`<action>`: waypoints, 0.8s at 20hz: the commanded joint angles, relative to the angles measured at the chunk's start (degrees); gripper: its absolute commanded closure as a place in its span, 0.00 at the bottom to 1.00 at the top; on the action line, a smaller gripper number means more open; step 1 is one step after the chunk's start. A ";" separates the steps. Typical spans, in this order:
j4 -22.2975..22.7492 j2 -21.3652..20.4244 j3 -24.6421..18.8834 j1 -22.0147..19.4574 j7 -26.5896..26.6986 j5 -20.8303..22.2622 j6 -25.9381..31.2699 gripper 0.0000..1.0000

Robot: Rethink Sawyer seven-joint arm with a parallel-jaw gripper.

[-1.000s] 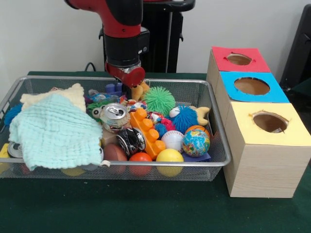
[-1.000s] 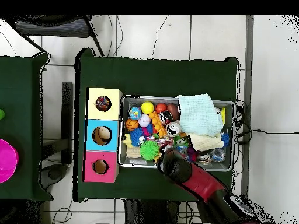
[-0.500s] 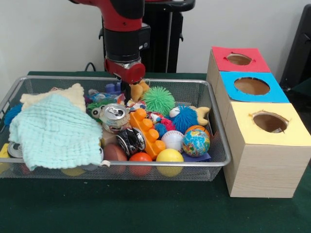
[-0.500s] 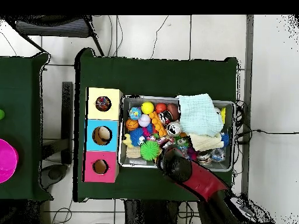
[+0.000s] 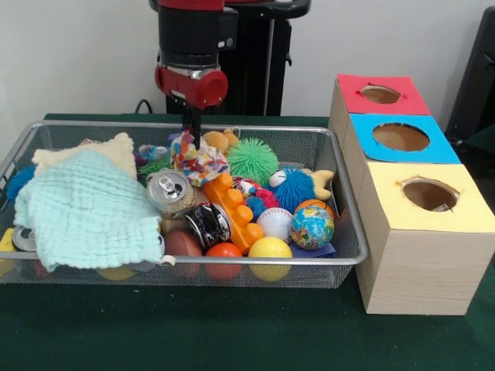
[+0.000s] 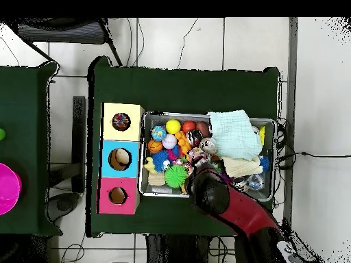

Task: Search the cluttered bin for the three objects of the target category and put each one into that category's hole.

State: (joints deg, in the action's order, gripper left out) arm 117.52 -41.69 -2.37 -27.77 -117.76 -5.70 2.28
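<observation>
The wire mesh bin (image 5: 344,202) is full of toys and cloths; it also shows in the overhead view (image 6: 206,115). My gripper (image 5: 189,133) hangs over the bin's far middle, shut on a dotted printed cloth (image 5: 199,161). The cloth dangles bunched just above the clutter, beside the green spiky ball (image 5: 253,158). Other printed cloths are hidden. The yellow-topped hole (image 5: 429,193) is in the nearest box, right of the bin; it also shows in the overhead view (image 6: 121,122). In the overhead view the arm (image 6: 226,202) covers the gripper.
A mint waffle cloth (image 5: 89,212) lies over a cream one (image 5: 116,149) at the bin's left. A can (image 5: 170,189), an orange brick (image 5: 232,209), a blue spiky ball (image 5: 294,188) and a globe ball (image 5: 312,226) fill the middle. The blue hole (image 5: 401,137) and red hole (image 5: 380,94) lie behind the yellow one.
My gripper has risen out of the clutter and pulled the printed cloth up with it. The can has shifted a little to the left.
</observation>
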 commanded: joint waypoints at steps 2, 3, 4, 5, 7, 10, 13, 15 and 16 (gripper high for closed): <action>-2.17 -6.94 -1.69 2.00 -6.28 -1.85 10.38 1.00; -2.18 -8.01 -1.27 2.57 -6.43 -2.00 11.64 1.00; -2.19 -9.09 -0.85 3.15 -6.59 -2.15 12.91 1.00; -2.01 -9.73 -0.61 3.57 -6.83 -2.26 13.81 1.00; -2.21 -10.75 0.11 4.47 -7.19 -2.28 15.20 1.00; -2.68 -11.71 0.29 5.41 -7.49 -2.43 16.97 1.00; -2.89 -12.92 0.18 6.29 -8.04 -2.64 16.92 1.00; -2.96 -14.29 0.29 6.96 -8.46 -3.14 18.30 1.00; -3.06 -15.03 0.40 7.29 -8.58 -3.34 19.06 1.00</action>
State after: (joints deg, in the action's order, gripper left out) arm 117.47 -53.66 -1.90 -21.27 -117.76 -6.44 14.57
